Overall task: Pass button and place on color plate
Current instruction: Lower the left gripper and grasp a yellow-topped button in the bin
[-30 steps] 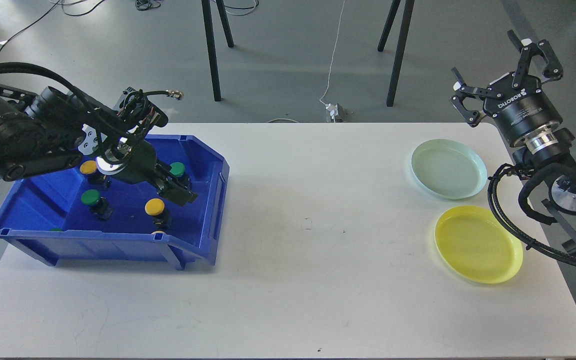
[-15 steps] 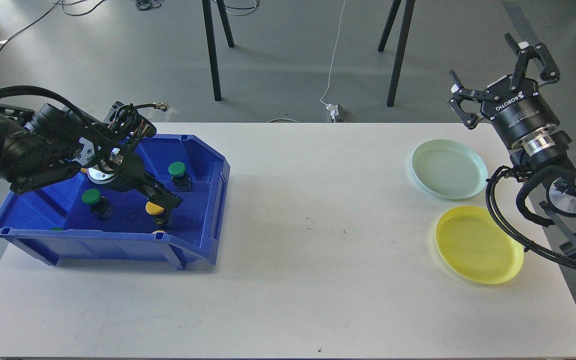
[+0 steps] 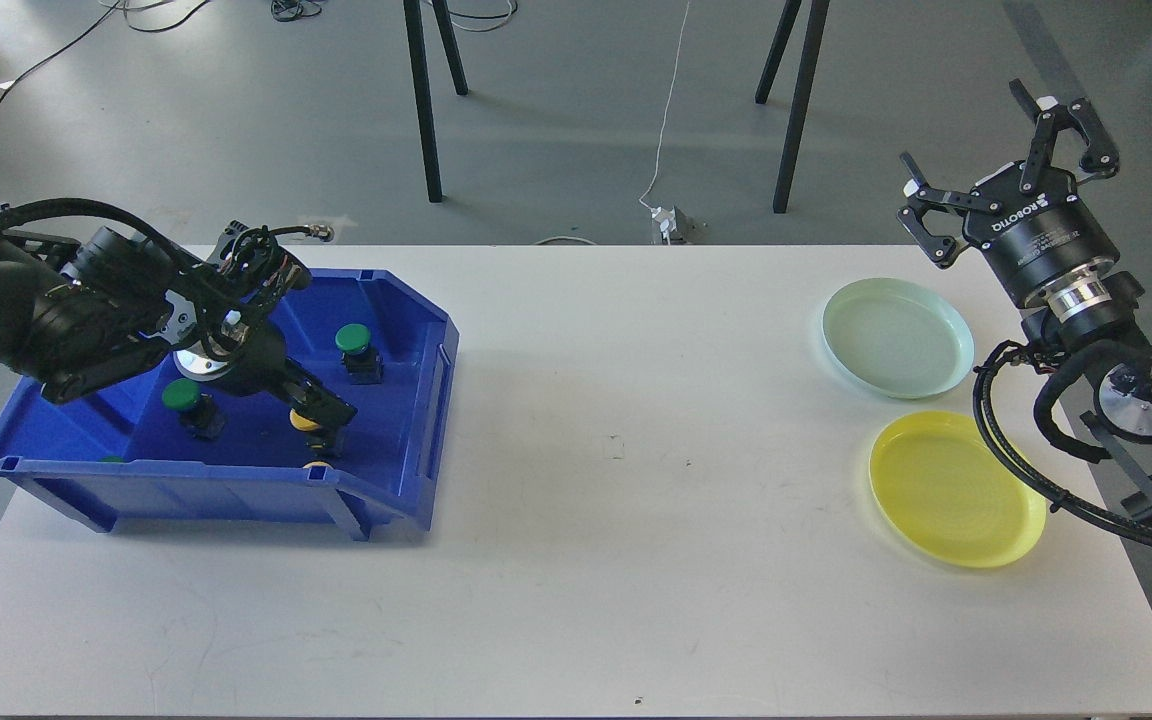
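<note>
L fingers [image 3: 321,415] have dropped lower over the past sec onto the round yellow plastic push button [image 3: 304,420] in the blue plastic bin [image 3: 416,390]; grasping or not, can't tell. Pick prob. starting. R gripper [image 3: 1006,150] spread, idle. Count: 2 green buttons [image 3: 353,339], 1 yellow clear, 2 plates: pale green [image 3: 897,337], yellow [image 3: 956,489] on white surface [image 3: 616,520].

White table [image 3: 576,500]: blue bin [image 3: 386,500] under left gripper [image 3: 321,415]; green plate [image 3: 898,337], yellow plate [image 3: 956,488] below right gripper [image 3: 1006,150].

Lab: floor cables [image 3: 664,110], parts bin [image 3: 416,400].
</note>
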`<state>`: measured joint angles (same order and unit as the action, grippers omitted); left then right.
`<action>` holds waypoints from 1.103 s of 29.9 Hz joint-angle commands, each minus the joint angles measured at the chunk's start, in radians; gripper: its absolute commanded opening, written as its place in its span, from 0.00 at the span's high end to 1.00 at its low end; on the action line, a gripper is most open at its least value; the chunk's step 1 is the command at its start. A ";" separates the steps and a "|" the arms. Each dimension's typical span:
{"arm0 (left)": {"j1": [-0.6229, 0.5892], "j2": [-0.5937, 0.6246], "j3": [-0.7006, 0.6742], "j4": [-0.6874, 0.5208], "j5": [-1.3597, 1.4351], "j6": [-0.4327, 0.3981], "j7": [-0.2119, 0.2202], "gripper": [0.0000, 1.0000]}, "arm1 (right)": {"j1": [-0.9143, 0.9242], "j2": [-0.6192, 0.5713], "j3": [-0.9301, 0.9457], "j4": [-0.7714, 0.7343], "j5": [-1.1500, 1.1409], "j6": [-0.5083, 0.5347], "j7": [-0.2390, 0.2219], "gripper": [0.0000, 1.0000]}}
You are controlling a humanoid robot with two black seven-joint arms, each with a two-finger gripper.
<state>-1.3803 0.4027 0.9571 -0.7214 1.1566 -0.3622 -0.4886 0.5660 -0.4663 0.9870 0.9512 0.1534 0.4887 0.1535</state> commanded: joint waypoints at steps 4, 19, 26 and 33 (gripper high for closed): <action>0.021 -0.001 0.000 0.005 0.000 -0.001 0.000 0.05 | -0.003 0.000 -0.001 0.000 0.000 0.000 0.000 0.00; 0.058 -0.018 0.002 0.048 0.002 0.005 0.000 0.21 | -0.017 -0.002 0.001 -0.002 0.000 0.000 0.000 0.00; 0.078 -0.018 -0.008 0.082 0.000 0.011 0.000 0.29 | -0.029 -0.005 0.002 -0.002 0.000 0.000 0.000 0.00; 0.078 -0.018 -0.008 0.080 0.000 0.008 0.000 0.34 | -0.029 -0.005 0.002 -0.002 0.000 0.000 0.000 0.00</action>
<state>-1.3026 0.3846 0.9496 -0.6400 1.1563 -0.3518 -0.4887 0.5370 -0.4709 0.9898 0.9495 0.1534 0.4887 0.1534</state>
